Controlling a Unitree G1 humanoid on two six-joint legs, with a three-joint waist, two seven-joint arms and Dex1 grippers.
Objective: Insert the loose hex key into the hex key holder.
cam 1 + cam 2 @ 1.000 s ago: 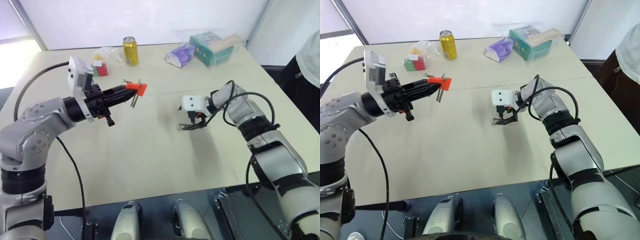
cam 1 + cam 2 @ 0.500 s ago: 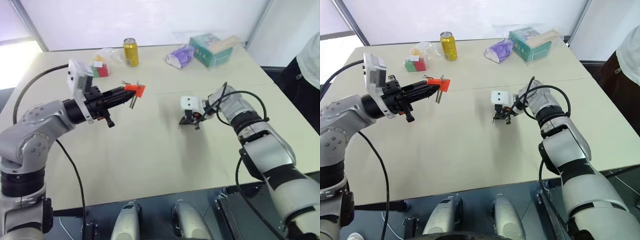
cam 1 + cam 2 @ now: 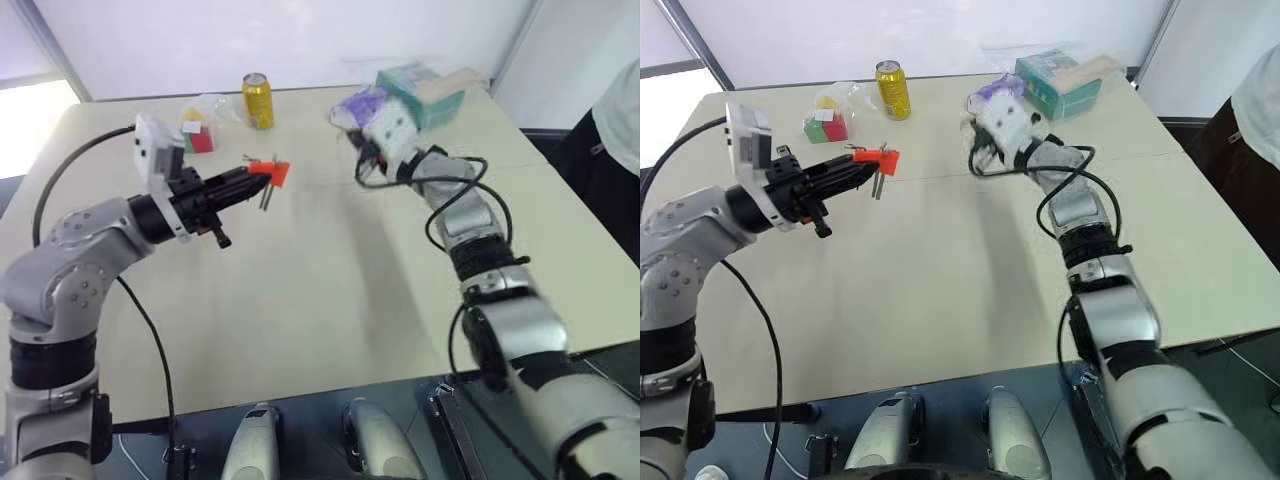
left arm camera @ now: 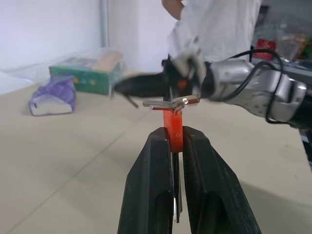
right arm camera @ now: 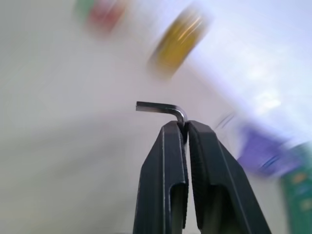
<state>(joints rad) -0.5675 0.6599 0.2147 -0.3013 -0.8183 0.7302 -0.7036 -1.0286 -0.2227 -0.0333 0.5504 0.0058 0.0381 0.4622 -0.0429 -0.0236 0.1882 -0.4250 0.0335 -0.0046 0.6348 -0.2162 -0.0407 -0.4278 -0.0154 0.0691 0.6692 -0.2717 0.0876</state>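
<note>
My left gripper [image 3: 256,177] is shut on the hex key holder [image 3: 277,172], a small orange-red block with thin metal keys sticking out, held level above the table's left half. In the left wrist view the holder [image 4: 172,127] sits pinched between the two black fingers. My right gripper [image 5: 185,126] is shut on the loose hex key [image 5: 163,108], a thin dark L-shaped rod whose short bent end juts out sideways past the fingertips. The right arm is raised over the far middle of the table, to the right of the holder and apart from it.
At the table's far edge stand a yellow can [image 3: 258,100], a red-and-green block with a white top [image 3: 200,136] in a clear bag, a purple packet [image 3: 352,106] and a green tissue box [image 3: 425,90]. A person [image 3: 622,110] stands at the right edge.
My right gripper has shut on the loose hex key at the table top and swung it up and toward the far side. The left gripper and holder have stayed put.
</note>
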